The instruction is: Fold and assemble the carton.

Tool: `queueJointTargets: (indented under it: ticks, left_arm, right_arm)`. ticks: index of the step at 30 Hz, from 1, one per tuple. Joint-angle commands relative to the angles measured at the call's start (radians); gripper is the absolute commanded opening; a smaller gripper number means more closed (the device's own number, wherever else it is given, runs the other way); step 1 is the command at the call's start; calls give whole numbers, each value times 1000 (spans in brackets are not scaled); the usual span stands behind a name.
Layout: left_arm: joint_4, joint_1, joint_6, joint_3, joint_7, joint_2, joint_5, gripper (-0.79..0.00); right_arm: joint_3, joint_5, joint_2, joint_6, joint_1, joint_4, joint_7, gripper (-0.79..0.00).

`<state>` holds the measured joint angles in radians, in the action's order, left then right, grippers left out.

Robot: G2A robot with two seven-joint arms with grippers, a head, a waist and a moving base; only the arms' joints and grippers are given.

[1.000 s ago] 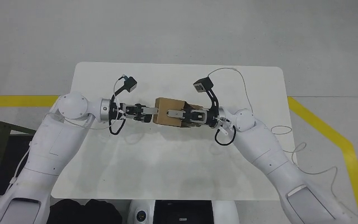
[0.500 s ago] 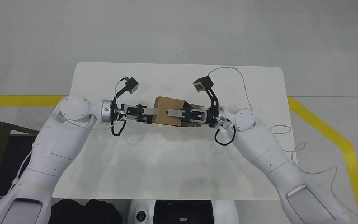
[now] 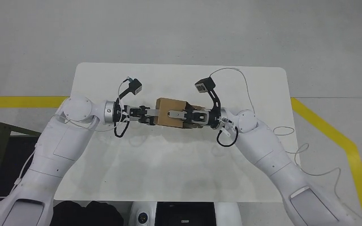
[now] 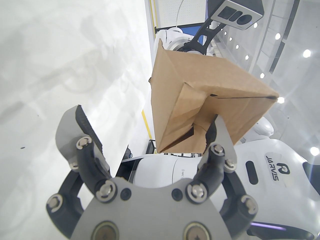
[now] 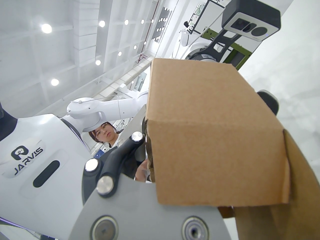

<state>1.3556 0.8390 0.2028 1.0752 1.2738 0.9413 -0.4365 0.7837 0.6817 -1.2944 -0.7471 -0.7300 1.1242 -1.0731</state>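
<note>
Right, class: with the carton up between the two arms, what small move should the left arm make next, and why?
Probably ease the left claw forward so its finger presses the loose end flap flush. The right claw is clamped on the carton, steadying it. The left claw is open, with one finger at that flap, which gapes at its seam.

This is looking like a robotics lab in a large hall — yellow tape [image 3: 28, 101] is running across the smooth grey floor [image 3: 169, 28] beside a white table [image 3: 169, 169], and rows of round lights [image 5: 46, 28] are shining from a high white gridded ceiling [image 5: 82, 6].
</note>
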Motion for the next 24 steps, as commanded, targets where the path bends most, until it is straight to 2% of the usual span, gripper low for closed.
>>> queueJointTargets:
  ticks: [1, 15, 24]
  left_arm:
    - [1, 0, -1, -1, 1, 1, 0, 0]
    - [-3, 14, 21, 56, -26, -16, 99, 0]
    - [30, 32, 146, 97, -128, -22, 171, 0]
  right_arm:
    - [-1, 0, 0, 0, 0, 0, 0, -785]
    - [-10, -51, 2, 64, 23, -98, -64, -785]
    - [-51, -119, -26, 126, 93, -232, -92, -785]
